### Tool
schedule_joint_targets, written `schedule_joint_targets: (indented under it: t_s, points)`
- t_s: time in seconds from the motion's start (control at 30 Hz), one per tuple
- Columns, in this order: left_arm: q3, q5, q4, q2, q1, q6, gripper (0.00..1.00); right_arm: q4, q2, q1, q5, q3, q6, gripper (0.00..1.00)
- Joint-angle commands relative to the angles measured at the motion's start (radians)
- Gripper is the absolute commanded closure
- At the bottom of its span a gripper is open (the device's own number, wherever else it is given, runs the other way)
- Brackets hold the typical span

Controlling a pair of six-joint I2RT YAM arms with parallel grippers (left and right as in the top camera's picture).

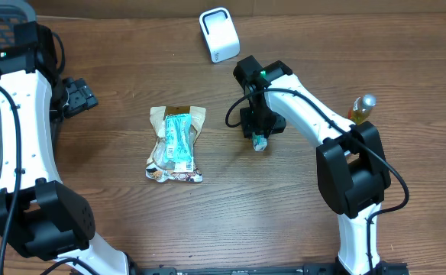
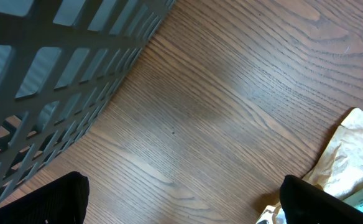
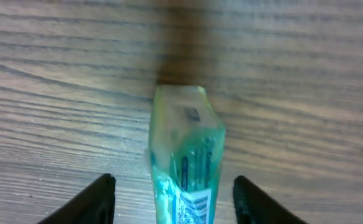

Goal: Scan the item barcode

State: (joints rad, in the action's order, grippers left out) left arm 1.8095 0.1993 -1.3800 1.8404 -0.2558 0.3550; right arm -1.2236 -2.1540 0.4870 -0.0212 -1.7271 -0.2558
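A small teal packet [image 3: 184, 149] lies on the wooden table between the fingers of my right gripper [image 3: 176, 204]. Its barcode [image 3: 196, 202] shows at the near end. The jaws stand apart, with a gap of bare wood on each side of the packet, so nothing is gripped. From overhead the packet [image 1: 260, 142] pokes out just below the right gripper [image 1: 258, 131]. A white scanner [image 1: 219, 34] stands at the back of the table. My left gripper [image 1: 78, 95] is far left, wide open [image 2: 181, 208] over bare wood.
A brown snack bag with a teal packet on top [image 1: 176, 145] lies mid-table; its edge [image 2: 349, 149] shows in the left wrist view. A grey mesh basket [image 2: 57, 74] sits beside the left gripper. A yellow bottle [image 1: 360, 108] stands at the right.
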Motion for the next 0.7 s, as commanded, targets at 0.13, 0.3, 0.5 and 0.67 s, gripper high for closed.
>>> schedule_joint_targets:
  t_s: [0.13,0.3,0.5,0.67]
  points:
    - [0.017,0.013,0.0,0.01,0.002,-0.019,0.0,0.018,0.031,0.002,-0.011,0.006,-0.003,0.41]
    - [0.017,0.013,0.0,0.01,0.002,-0.019,0.0,0.014,0.031,0.002,0.082,0.006,-0.003,0.43]
    - [0.017,0.013,0.0,0.01,0.002,-0.019,0.0,0.014,0.031,0.014,0.162,0.006,-0.003,0.43]
    - [0.017,0.013,0.0,0.01,0.002,-0.019,0.0,0.014,0.031,0.042,0.163,0.006,-0.003,0.43]
